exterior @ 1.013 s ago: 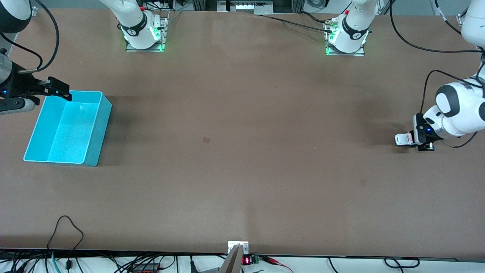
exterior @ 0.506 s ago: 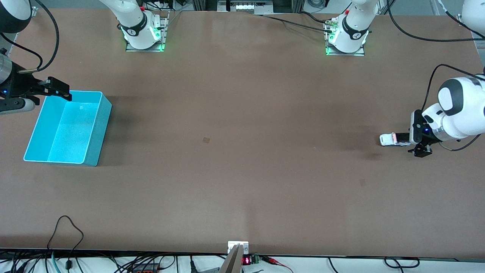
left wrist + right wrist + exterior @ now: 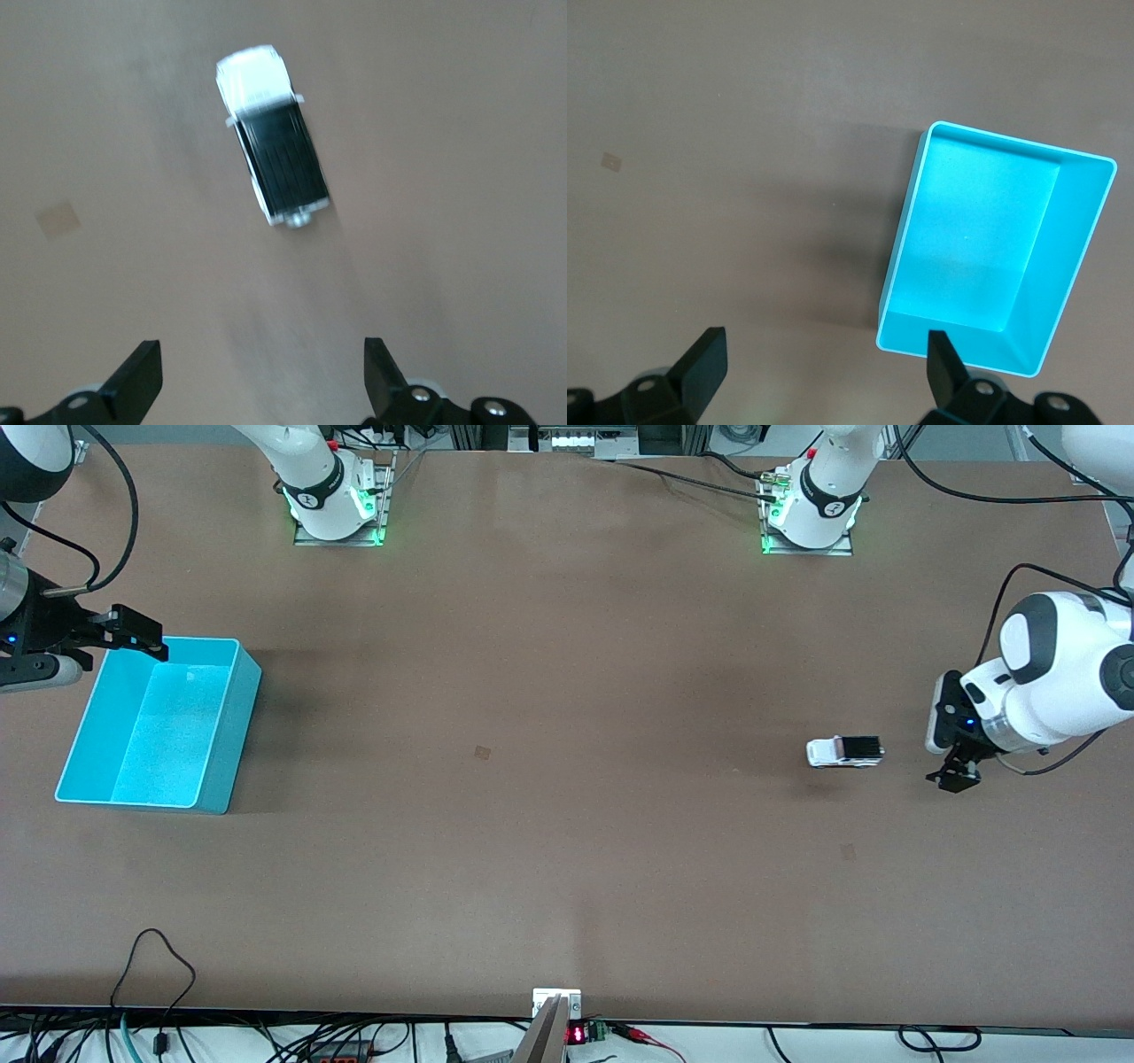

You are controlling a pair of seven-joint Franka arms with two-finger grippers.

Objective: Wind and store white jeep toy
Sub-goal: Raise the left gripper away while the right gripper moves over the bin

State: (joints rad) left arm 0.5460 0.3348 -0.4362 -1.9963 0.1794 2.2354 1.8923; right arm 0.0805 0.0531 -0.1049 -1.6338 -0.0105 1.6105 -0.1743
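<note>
**A:** Black fingers on the left end effector are spread apart with nothing between them, low over the worktop at the left arm's end. What lies just past them?

**B:** Bare brown surface, then the white jeep toy, on its wheels and apart from the fingertips. In the left wrist view the jeep shows its white hood pointing away from the end effector and its black roof panel toward it.

**A:** Anything standing between the jeep and the bin?

**B:** No object. The cyan bin sits well apart, at the right arm's end of the worktop, with a long stretch of brown surface between. 1 small darker square patch marks the surface along that stretch, and another lies nearer the front camera than the jeep.

**A:** And the right end effector?

**B:** It waits over the bin's rim at the corner farthest from the front camera, fingers parted and holding nothing. The right wrist view shows the bin with nothing inside.
</note>
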